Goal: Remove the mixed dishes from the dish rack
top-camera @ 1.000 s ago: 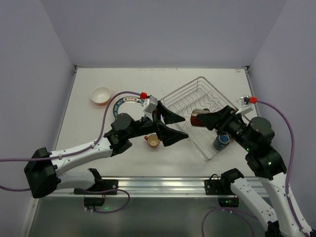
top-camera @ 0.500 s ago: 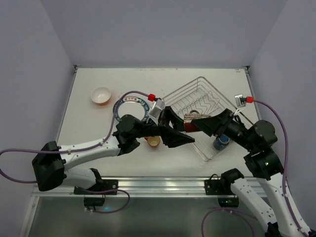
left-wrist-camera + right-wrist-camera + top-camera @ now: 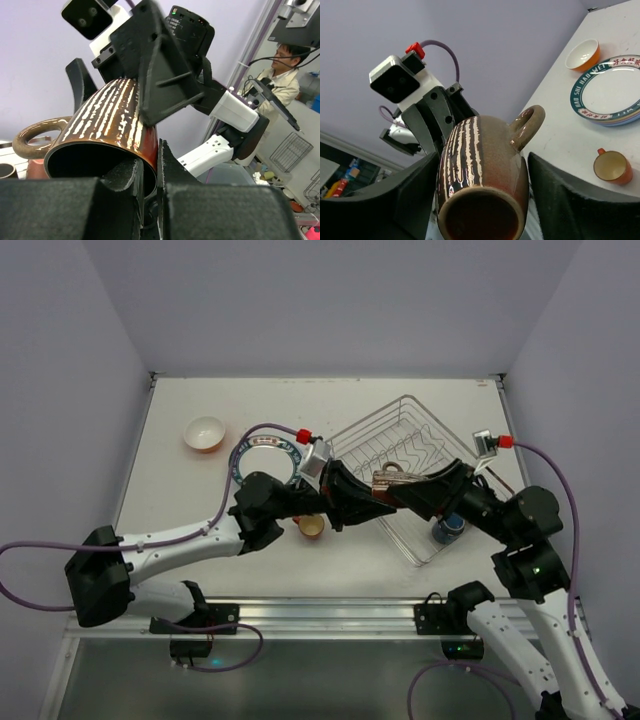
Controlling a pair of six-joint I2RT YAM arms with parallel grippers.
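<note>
Brown mug (image 3: 388,480) hangs in the air over the near left edge of the dish rack (image 3: 410,445), caught between both my arms. My left gripper (image 3: 148,167) is closed on its rim, one finger inside; my right gripper (image 3: 485,197) is opening around its striped sides to let go.

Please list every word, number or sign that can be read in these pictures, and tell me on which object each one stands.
Plate: red characters along the top of its patterned rim, 好食好味, with HAU SHI HAU WEI beside them.
Brown mug: pale stripes only, no text.
Orange mug and bowl: no text.
Nothing else can be read.
</note>
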